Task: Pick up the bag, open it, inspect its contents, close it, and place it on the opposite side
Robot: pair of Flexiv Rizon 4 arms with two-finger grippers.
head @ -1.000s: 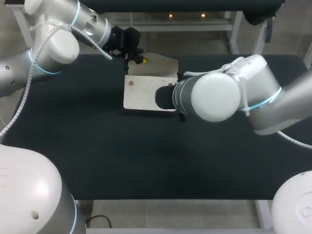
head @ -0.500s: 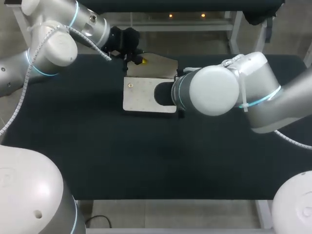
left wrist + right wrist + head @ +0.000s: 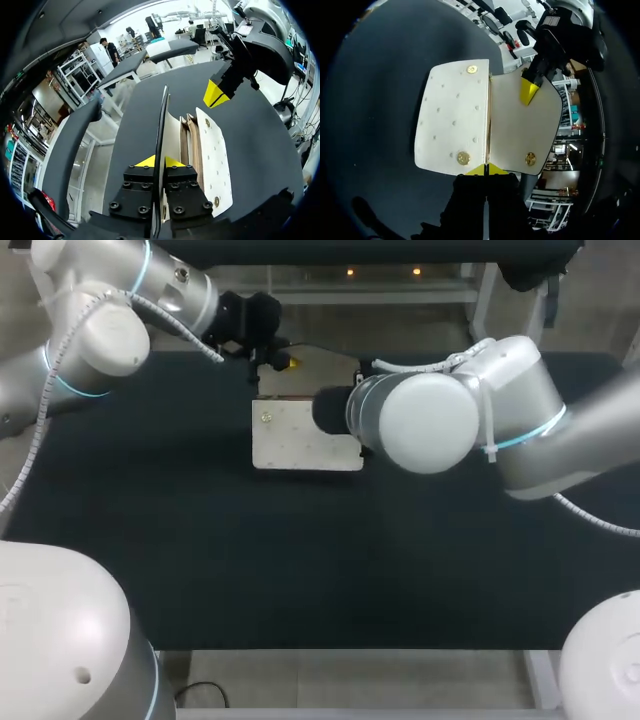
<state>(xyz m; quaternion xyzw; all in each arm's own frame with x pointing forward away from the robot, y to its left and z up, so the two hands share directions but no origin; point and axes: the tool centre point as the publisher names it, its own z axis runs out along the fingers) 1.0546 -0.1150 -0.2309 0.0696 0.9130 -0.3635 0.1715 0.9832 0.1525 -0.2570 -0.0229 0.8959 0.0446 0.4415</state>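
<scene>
A white studded bag (image 3: 300,440) with gold snaps lies on the black table (image 3: 200,560), its flap (image 3: 522,127) lifted off the body (image 3: 452,125). My left gripper (image 3: 281,362) is at the bag's far side, shut on the flap's edge (image 3: 161,125), which stands edge-on between its yellow tips (image 3: 159,161). My right gripper (image 3: 486,169) is shut, with its tips at the bag's side edge, right on the seam between body and flap. Whether it pinches any material is hidden. In the head view its wrist (image 3: 420,425) covers it. The left wrist view shows it (image 3: 216,93) beyond the bag's end.
Dark tabletop surrounds the bag, with wide free room to the left, right and front. The table's far edge (image 3: 330,348) runs just behind the left gripper. Both arms crowd the bag's far and right sides.
My right gripper has shut and its arm has shifted toward the far side, now over the bag's right end. The flap, held by the left gripper, now stands steeper.
</scene>
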